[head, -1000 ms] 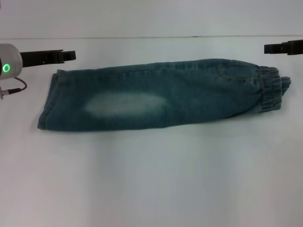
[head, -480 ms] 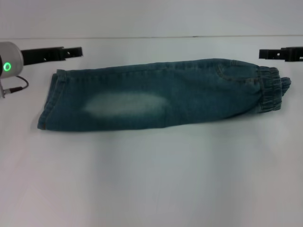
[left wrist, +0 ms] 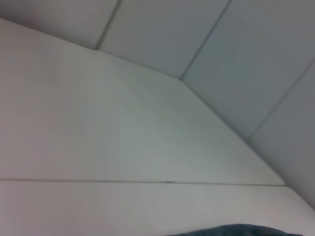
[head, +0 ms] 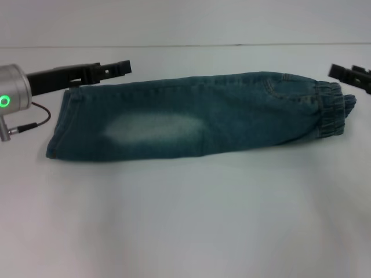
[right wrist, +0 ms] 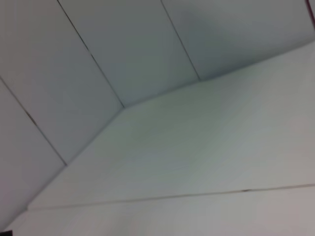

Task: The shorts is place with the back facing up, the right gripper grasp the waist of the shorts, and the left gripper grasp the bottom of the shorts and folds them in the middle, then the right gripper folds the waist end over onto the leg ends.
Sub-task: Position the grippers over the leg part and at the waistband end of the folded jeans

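The shorts [head: 191, 116] lie folded lengthwise into a long blue denim strip across the white table, with a pale faded patch left of the middle. The puckered waist of the shorts [head: 331, 113] is at the right end. The flat leg ends [head: 58, 124], the bottom of the shorts, are at the left end. My left gripper [head: 126, 67], on its silver wrist with the green light, reaches along the far edge of the shorts above the leg half. My right gripper [head: 333, 70] pokes in at the right edge, just behind the waist. A sliver of denim [left wrist: 231, 230] shows in the left wrist view.
The white table [head: 185, 220] stretches wide in front of the shorts. Its far edge meets a pale panelled wall [head: 185, 23]. A thin cable [head: 29, 124] hangs from the left wrist beside the leg hems.
My left gripper has moved right along the far edge of the shorts and a little nearer to them. My right gripper has drawn back toward the right edge and risen a little. The shorts have not moved.
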`<state>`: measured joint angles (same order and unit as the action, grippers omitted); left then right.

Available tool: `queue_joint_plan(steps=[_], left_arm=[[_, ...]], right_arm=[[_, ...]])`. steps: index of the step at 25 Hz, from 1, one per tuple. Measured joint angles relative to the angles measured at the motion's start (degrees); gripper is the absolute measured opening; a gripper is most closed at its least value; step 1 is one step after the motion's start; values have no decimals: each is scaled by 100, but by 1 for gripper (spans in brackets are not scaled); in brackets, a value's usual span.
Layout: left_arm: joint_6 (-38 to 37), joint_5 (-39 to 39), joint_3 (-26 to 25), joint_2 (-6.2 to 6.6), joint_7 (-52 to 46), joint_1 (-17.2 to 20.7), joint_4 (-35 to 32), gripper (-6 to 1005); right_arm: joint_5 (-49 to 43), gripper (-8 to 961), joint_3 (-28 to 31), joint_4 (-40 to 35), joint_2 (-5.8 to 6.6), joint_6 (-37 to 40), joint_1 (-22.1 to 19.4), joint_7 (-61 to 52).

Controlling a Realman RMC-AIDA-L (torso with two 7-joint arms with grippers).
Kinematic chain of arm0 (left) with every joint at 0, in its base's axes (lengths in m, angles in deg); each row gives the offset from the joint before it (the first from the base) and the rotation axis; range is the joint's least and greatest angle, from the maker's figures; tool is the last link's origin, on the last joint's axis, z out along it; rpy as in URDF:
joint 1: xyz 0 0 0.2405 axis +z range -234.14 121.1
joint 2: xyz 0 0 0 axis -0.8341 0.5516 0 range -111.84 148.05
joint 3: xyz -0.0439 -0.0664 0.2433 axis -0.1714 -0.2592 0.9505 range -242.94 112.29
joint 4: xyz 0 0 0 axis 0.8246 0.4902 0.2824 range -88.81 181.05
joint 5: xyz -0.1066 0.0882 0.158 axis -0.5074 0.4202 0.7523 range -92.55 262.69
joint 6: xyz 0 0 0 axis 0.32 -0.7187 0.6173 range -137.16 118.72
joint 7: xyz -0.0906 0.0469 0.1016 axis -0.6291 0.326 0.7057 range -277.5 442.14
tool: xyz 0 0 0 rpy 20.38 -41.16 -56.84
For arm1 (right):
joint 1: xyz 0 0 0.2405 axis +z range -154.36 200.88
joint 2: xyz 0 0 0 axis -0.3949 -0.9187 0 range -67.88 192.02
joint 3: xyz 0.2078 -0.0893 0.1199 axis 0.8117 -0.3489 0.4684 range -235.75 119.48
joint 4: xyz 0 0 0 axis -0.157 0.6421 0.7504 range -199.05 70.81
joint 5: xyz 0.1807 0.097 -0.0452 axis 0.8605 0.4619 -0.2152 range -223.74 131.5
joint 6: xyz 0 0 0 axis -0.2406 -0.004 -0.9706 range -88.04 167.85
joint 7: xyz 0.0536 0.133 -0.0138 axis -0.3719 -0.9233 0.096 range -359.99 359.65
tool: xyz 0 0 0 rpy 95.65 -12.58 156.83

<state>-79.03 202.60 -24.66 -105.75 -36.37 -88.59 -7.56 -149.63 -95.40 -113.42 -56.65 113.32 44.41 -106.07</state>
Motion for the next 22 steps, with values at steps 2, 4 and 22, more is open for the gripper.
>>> queue_joint_plan(steps=[2, 4, 22], left_arm=[[-193, -115, 0, -2, 78, 62, 13, 933], [-391, -211, 22, -12, 211, 112, 110, 933], [-403, -603, 900, -33, 640, -93, 801, 934]], right_arm=[[259, 857, 115, 249, -4, 68, -146, 331], [373, 858, 325, 547, 0, 103, -252, 643], [-95, 856, 724, 1653, 436, 145, -348, 869]])
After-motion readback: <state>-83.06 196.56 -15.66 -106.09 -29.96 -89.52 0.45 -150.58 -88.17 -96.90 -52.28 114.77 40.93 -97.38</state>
